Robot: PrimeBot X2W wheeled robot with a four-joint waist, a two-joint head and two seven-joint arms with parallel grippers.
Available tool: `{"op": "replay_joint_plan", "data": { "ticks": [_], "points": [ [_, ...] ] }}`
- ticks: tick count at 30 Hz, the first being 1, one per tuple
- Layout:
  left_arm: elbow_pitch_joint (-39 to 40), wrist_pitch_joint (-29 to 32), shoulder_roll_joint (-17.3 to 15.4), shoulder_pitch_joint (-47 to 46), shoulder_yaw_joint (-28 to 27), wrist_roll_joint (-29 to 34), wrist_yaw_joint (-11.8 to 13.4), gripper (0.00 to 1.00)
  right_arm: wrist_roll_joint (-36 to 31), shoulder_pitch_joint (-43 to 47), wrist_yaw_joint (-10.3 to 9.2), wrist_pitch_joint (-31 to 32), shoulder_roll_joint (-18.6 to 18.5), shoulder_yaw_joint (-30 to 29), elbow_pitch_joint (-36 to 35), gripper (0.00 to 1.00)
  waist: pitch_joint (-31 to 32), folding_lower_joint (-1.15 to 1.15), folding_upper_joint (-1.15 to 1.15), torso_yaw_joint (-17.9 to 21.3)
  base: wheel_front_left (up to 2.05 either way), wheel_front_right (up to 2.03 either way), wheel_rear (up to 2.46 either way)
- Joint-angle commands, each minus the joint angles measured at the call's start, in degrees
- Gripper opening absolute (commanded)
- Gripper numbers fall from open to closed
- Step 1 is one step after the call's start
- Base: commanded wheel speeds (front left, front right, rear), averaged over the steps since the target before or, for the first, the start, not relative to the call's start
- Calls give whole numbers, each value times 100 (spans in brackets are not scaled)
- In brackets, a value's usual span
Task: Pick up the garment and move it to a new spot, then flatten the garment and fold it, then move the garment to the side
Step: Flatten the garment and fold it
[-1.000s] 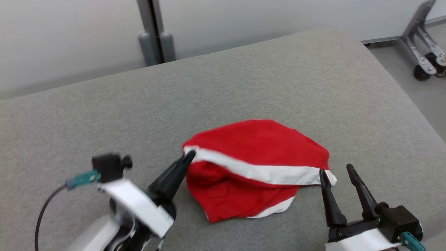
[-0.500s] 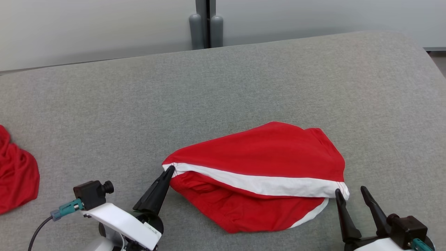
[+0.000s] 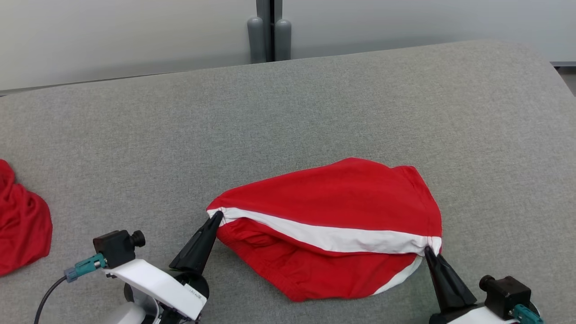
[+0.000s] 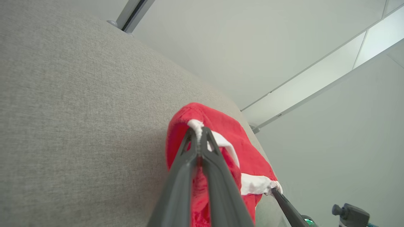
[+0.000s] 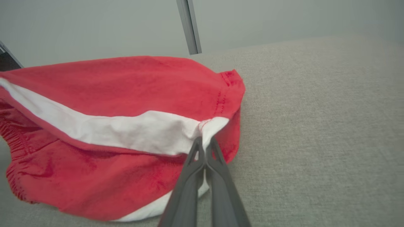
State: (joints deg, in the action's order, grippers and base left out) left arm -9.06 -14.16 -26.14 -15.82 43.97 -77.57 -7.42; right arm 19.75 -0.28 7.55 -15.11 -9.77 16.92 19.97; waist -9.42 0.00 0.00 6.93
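pinching opposite ends of the white band (image 3: 333, 236), the two grippers hold the red garment (image 3: 342, 198) by its upper layer while most of it lies on the grey table (image 3: 315, 103), near the front edge and a little right of the middle. the left gripper (image 3: 215, 218) has its fingers clenched on the band's left corner; the left wrist view shows the white hem squeezed right between the tips. the right gripper (image 3: 430, 253) has its fingers closed on the band's right corner, where the red stitching meets the white, and the right wrist view shows the cloth nipped at the very tips. holding the two corners well apart draws the band into a nearly straight line between them, which is likely the point: a taut edge lets the cloth be lifted or dragged without bunching, and makes spreading it flat easier. nearer the robot the lower layer sags in loose wrinkles with a gathered hem, so the garment is not yet flat and no fold is made. i judge this to be the flattening step, with both grips set for a pull or lift. a second red cloth (image 3: 22, 225) lies well apart at the table's left edge, out of the way
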Motion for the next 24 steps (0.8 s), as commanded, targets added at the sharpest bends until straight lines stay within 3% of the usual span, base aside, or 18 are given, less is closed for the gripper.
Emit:
{"op": "replay_joint_plan", "data": {
  "ticks": [1,8,12,17,22,24],
  "points": [
    [-36,-36,-63,-142,-4,70,-8,0,11,-88,-12,-6,-49,-32,-132,0,-3,0,0,24,0,0,0],
    [161,50,-321,-955,60,445,-8,0,470,-632,-10,-6,-176,-136,-998,0,-149,0,0,142,0,0,0],
    [212,406,-415,-1928,126,565,-8,0,837,-1790,-10,-6,-537,47,-1116,0,-380,0,0,334,0,0,0],
    [-42,750,-355,-3469,160,836,-8,0,1320,-3611,-10,-5,-737,-36,-787,0,-830,0,0,553,0,0,0],
    [-512,672,-133,-5109,326,1362,-8,0,1503,-5163,-10,-5,-861,-203,-501,0,-1294,0,0,692,0,0,0],
    [-602,575,-84,-5418,370,1489,-8,0,1513,-5389,-10,-5,-880,-263,-527,0,-1373,0,0,706,0,0,0]
  ]
}}
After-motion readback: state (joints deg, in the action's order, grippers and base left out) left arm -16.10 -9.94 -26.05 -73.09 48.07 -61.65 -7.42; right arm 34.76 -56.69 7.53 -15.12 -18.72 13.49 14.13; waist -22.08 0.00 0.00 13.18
